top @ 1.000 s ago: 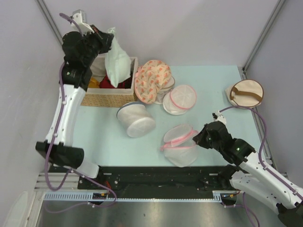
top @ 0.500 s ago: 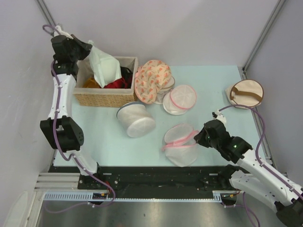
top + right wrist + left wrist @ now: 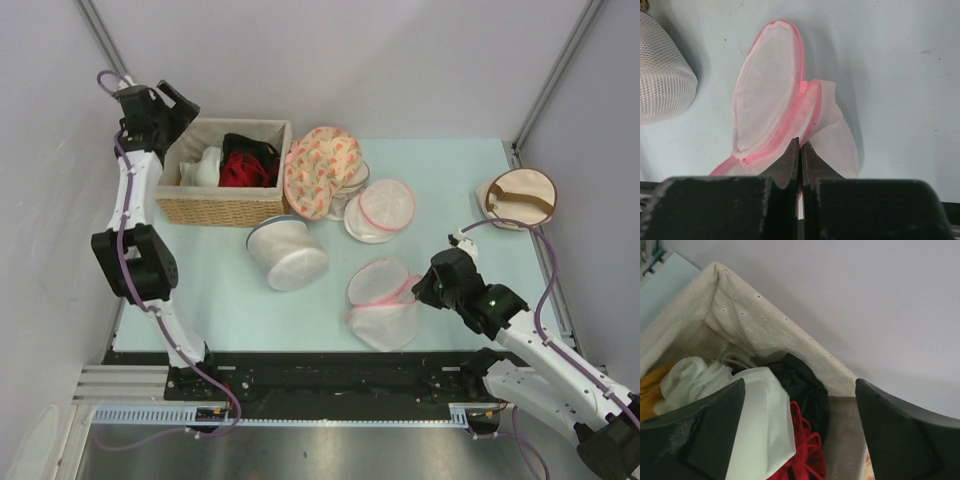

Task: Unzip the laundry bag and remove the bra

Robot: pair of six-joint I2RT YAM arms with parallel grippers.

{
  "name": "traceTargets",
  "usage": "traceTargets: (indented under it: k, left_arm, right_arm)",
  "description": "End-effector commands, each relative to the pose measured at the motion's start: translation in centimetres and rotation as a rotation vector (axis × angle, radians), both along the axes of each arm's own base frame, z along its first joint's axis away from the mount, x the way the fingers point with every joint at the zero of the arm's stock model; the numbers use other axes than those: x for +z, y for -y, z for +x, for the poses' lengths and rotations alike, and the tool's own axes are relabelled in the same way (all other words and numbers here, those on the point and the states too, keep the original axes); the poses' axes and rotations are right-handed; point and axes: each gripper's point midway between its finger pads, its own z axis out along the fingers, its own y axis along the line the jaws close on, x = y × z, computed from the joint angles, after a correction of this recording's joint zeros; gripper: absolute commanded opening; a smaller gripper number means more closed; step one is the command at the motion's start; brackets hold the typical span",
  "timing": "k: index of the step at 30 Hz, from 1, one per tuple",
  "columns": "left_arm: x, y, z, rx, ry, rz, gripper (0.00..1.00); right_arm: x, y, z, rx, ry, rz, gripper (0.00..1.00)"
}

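The laundry bag point(image 3: 380, 312), a white mesh pouch with a pink zipper band, lies unzipped at the front middle of the table, its lid point(image 3: 767, 95) flipped up. My right gripper point(image 3: 422, 290) is shut on the bag's pink rim point(image 3: 801, 142). The red bra point(image 3: 240, 170) lies in the wicker basket point(image 3: 225, 210); its red straps point(image 3: 805, 450) show beside a black garment point(image 3: 802, 382). Over the basket's far left corner, my left gripper point(image 3: 178, 108) hangs open point(image 3: 800, 390) with nothing in it. A pale white garment point(image 3: 765, 425) lies just below it.
A white mesh cylinder point(image 3: 288, 253) lies left of the bag. A peach floral bag point(image 3: 320, 170) and another pink-rimmed pouch point(image 3: 382, 208) sit behind. A beige round bag point(image 3: 518, 197) is at the right edge. Yellow cloth point(image 3: 650, 392) lies in the basket.
My left gripper opened and let go of the pale garment, which dropped into the basket. The left arm swung left and down. The right gripper kept its hold on the bag.
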Motion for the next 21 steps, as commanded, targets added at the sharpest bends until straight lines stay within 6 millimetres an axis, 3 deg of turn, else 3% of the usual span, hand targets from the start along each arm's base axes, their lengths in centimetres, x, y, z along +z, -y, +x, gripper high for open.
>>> traceTargets:
  k: [1, 2, 3, 4, 6, 7, 8, 10, 12, 14, 16, 21]
  left_arm:
    - [4.6, 2.8, -1.6, -0.051, 0.069, 0.128, 0.99]
    - [4.7, 4.0, -1.9, -0.074, 0.068, 0.153, 0.99]
    - [6.0, 4.7, -2.8, -0.092, 0.098, 0.179, 0.99]
    - [4.7, 5.6, -3.5, -0.117, 0.079, 0.173, 0.99]
    - [4.8, 9.3, -4.8, -0.22, 0.123, 0.147, 0.99]
    - [4.0, 10.2, -6.5, -0.242, 0.11, 0.147, 0.99]
    - [3.5, 13.2, -7.6, -0.303, 0.109, 0.152, 0.99]
    - [2.3, 14.9, -10.5, -0.338, 0.099, 0.142, 0.99]
    - [2.5, 17.2, -12.8, -0.417, 0.146, 0.04, 0.99]
    - [0.9, 18.2, -15.7, -0.45, 0.156, -0.013, 0.99]
    - [-0.1, 19.7, -17.6, -0.519, 0.157, -0.04, 0.99]
    - [-0.7, 23.9, -22.9, -0.704, 0.121, 0.024, 0.98]
  right_arm:
    - [1.9, -0.8, 1.2, 0.005, 0.062, 0.034, 0.0]
    - [2.0, -0.9, 1.2, 0.009, 0.064, 0.04, 0.0]
    - [2.1, -1.0, 1.3, 0.014, 0.068, 0.044, 0.0]
    - [2.1, -1.0, 1.2, 0.016, 0.069, 0.047, 0.0]
    - [2.2, -0.8, 1.0, 0.014, 0.072, 0.046, 0.0]
    - [2.3, -0.7, 1.0, 0.011, 0.074, 0.046, 0.0]
    - [2.6, -0.6, 0.9, 0.007, 0.086, 0.053, 0.0]
    - [3.1, -0.4, 0.7, 0.006, 0.098, 0.061, 0.0]
    - [3.9, -0.1, 0.5, 0.0, 0.124, 0.075, 0.0]
    - [5.3, 0.4, 0.6, -0.013, 0.159, 0.074, 0.0]
    - [6.6, 1.4, 0.4, -0.027, 0.188, 0.047, 0.0]
    - [7.4, 5.4, 0.5, -0.125, 0.227, -0.094, 0.0]
